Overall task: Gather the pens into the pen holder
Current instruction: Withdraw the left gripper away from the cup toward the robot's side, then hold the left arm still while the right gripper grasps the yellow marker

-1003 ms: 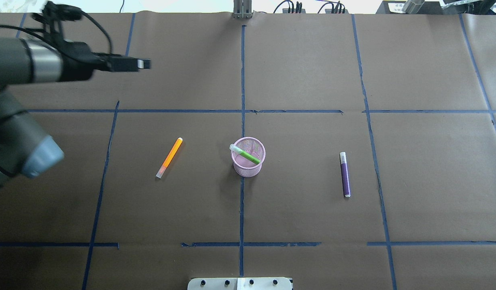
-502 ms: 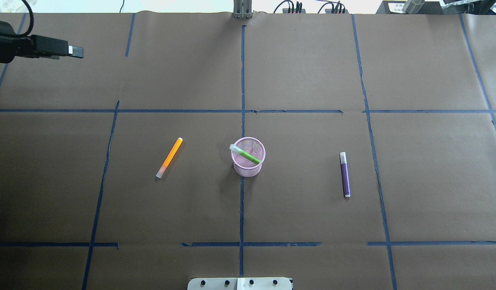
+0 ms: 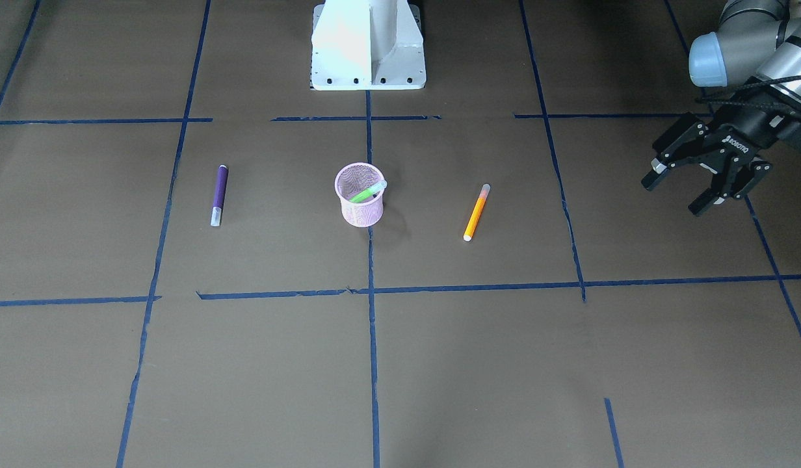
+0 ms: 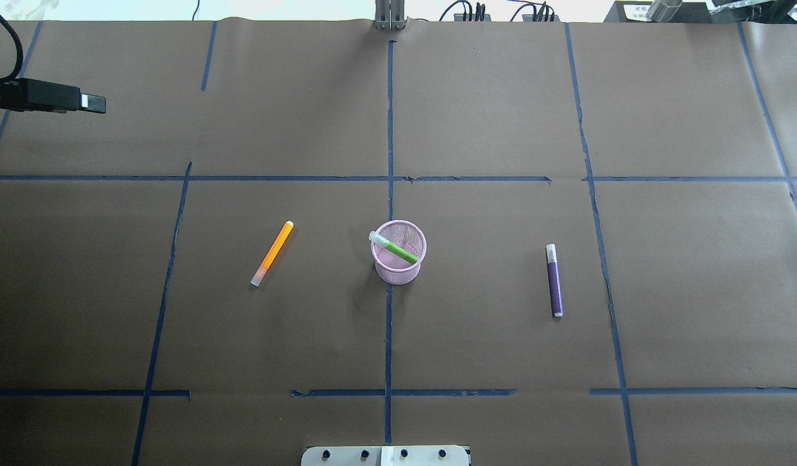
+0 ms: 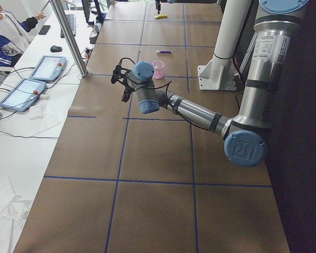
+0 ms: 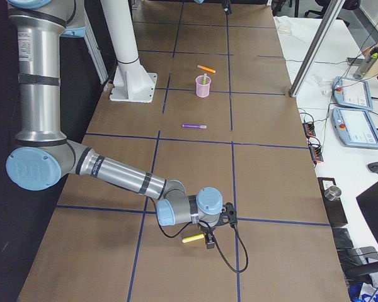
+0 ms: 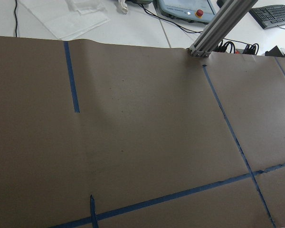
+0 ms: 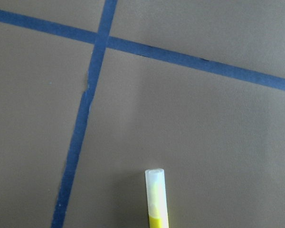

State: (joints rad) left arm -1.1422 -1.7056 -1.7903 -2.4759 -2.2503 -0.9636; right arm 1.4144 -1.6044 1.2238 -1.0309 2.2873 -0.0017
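Note:
The pink mesh pen holder [image 4: 399,262] [image 3: 360,207] stands at the table's middle with the green pen [image 4: 398,249] [image 3: 367,193] leaning inside it. The orange pen [image 4: 272,253] [image 3: 476,212] lies flat on the robot's left of the holder. The purple pen [image 4: 554,280] [image 3: 219,194] lies flat on its right. My left gripper [image 3: 673,196] [image 4: 91,102] is open and empty, in the air far out to the left, well away from the orange pen. My right gripper [image 6: 213,234] hangs low past the table's right end; it is open.
A yellow pen [image 8: 156,199] [image 6: 192,238] lies on the paper just by the right gripper. The robot's white base [image 3: 368,45] stands behind the holder. Blue tape lines cross the brown paper. Teach pendants [image 6: 353,94] lie on the side bench.
My left arm has drawn back toward the left edge of the overhead view, its gripper moving well away from the table's middle. The pens and holder have not moved.

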